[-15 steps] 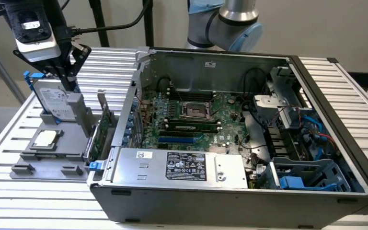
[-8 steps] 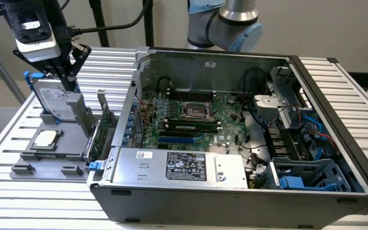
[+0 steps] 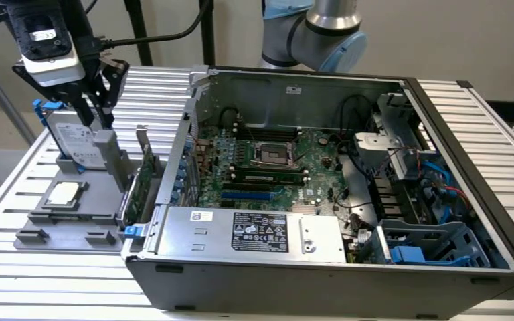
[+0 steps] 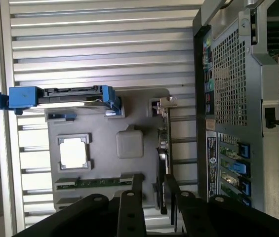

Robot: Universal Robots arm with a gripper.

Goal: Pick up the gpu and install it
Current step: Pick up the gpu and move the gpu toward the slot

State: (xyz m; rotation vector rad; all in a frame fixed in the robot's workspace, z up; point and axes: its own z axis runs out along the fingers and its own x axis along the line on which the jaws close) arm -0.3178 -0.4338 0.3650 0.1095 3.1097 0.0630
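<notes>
Partly behind the spread claw [image 4: 151,200], gpu [image 4: 163,143] edge-on in grey tray [image 4: 104,165].

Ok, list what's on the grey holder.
On the grey holder: a blue-railed hard drive standing upright, a CPU chip lying flat, a memory stick, and the gpu on edge beside the case. Drive and gpu bottoms are hidden in their slots.

The grey-and-pale-blue jointed robot arm [image 3: 320,30] stood at the back of the exterior view, while its black two-fingered tool [image 3: 99,119] hung at that view's upper left, pointing downward, its slim black fingers [image 4: 129,210] parted with a clear gap between them.
</notes>
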